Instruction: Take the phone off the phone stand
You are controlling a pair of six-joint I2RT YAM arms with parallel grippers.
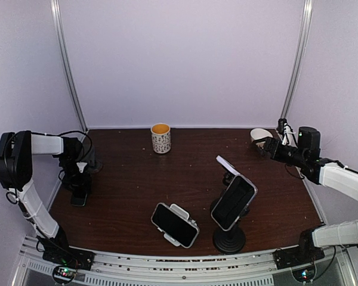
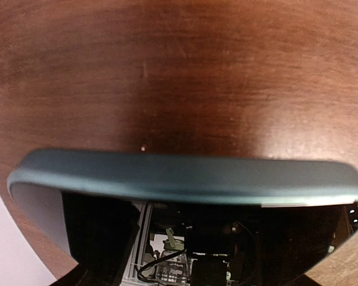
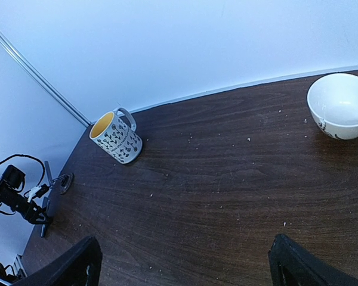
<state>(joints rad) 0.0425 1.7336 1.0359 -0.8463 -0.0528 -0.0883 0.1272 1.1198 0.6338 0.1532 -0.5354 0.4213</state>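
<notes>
The phone to be lifted is at the left claw by the left edge, already off its stand. Another phone sits clipped on a black stand close to the near edge of the table, right of centre. Its screen is tipped up and its long axis runs from near-left to far-right. A third phone rests in a low white cradle just to its left, at the middle of the near edge. The right claw hovers by the far right corner beside the bowl, jaws spread wide and holding nothing, aimed across toward the mug at the far edge. The stand phone therefore lies toward the near edge and leftward of it. The left claw points down at the left edge, well apart from both near-edge stands. A dark teal-rimmed slab, likely the phone to be lifted, fills its wrist view and hides the fingers, so I cannot tell whether it grips.
</notes>
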